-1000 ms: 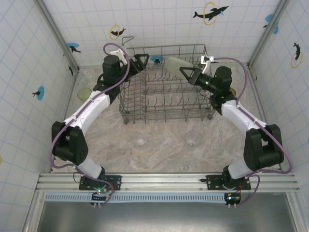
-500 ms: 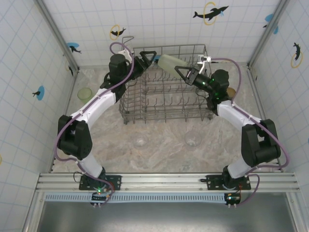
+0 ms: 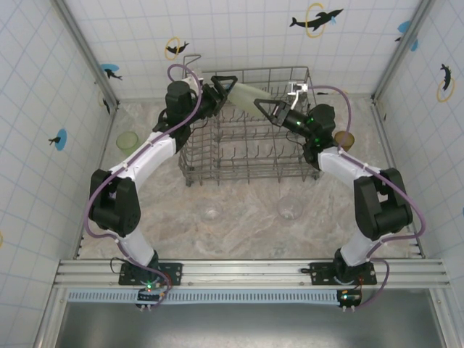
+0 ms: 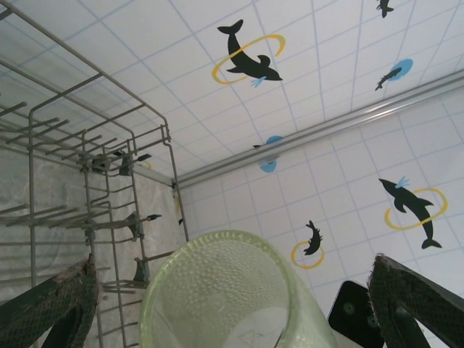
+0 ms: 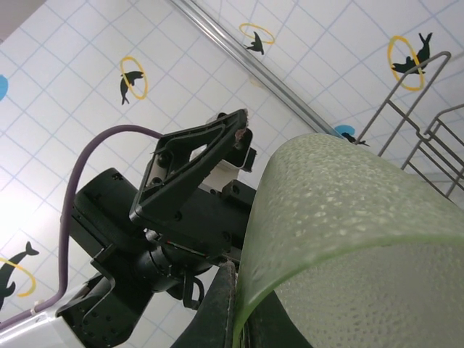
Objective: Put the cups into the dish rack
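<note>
Both arms have converged at upper centre: right gripper (image 3: 265, 107), clamped on the pale green cup (image 3: 246, 93) over the dish rack (image 3: 246, 156), meets the wide-open left gripper (image 3: 222, 86) (a mistimed release could drop it).

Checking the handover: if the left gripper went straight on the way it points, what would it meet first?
The pale green cup, held by the right gripper: its base faces the left gripper's open fingers. How near is unclear.
</note>
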